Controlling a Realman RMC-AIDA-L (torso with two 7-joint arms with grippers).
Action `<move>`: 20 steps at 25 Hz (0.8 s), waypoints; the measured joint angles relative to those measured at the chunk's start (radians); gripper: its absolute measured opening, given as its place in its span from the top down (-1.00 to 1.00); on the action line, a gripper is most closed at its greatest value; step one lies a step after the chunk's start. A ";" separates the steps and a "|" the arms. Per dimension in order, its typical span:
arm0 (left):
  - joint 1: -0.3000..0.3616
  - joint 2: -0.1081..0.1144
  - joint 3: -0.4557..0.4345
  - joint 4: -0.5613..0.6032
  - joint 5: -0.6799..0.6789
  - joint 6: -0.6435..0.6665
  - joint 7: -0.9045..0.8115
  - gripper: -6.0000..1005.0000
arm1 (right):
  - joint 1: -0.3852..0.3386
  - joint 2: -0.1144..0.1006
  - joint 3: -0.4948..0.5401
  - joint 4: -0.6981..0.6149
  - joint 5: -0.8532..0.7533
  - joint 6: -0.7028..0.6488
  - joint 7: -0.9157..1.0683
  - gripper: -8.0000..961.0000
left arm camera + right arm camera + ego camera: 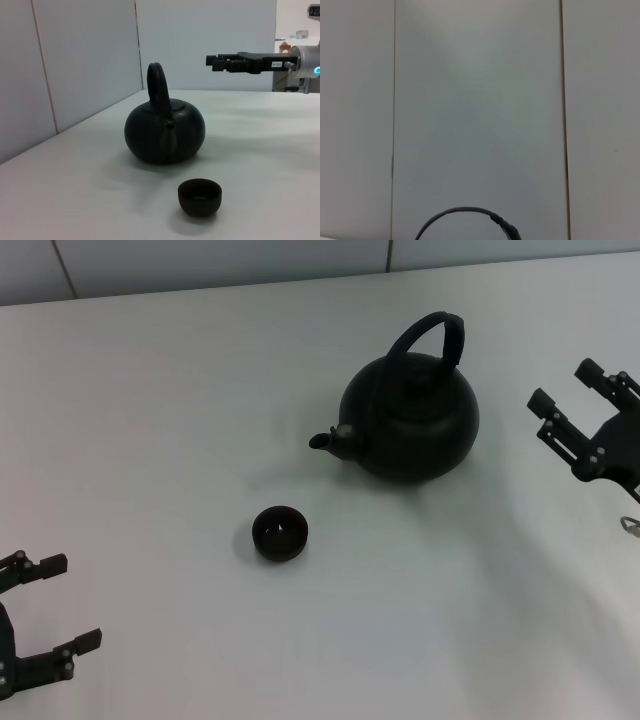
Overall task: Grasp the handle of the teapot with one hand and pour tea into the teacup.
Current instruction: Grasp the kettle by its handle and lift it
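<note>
Two grippers wait, neither touching anything. At the head view's right edge, the right gripper (566, 403) hangs with fingers spread beside the teapot (410, 420), upper centre; its handle (432, 335) is ungrasped (approach stage, seemingly). Next, it must close around that hoop. Lower left, the left gripper (58, 602) sits open, idle. The teacup (279, 533) stands centre.

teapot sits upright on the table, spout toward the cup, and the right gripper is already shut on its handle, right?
Not quite. The teapot is upright, spout toward the cup, but the right gripper is open and apart from the handle, as the head view shows.
</note>
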 joint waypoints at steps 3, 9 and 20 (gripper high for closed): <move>0.000 -0.005 0.000 -0.004 -0.001 0.000 0.000 -0.70 | 0.028 -0.001 -0.001 -0.001 -0.001 0.035 0.010 -0.39; 0.001 -0.009 -0.005 -0.004 -0.001 0.000 0.000 -0.70 | 0.107 -0.001 -0.002 0.000 -0.001 0.136 0.014 -0.39; 0.006 -0.012 -0.010 -0.006 -0.001 0.000 0.000 -0.70 | 0.235 -0.001 -0.030 0.001 -0.006 0.334 0.043 -0.39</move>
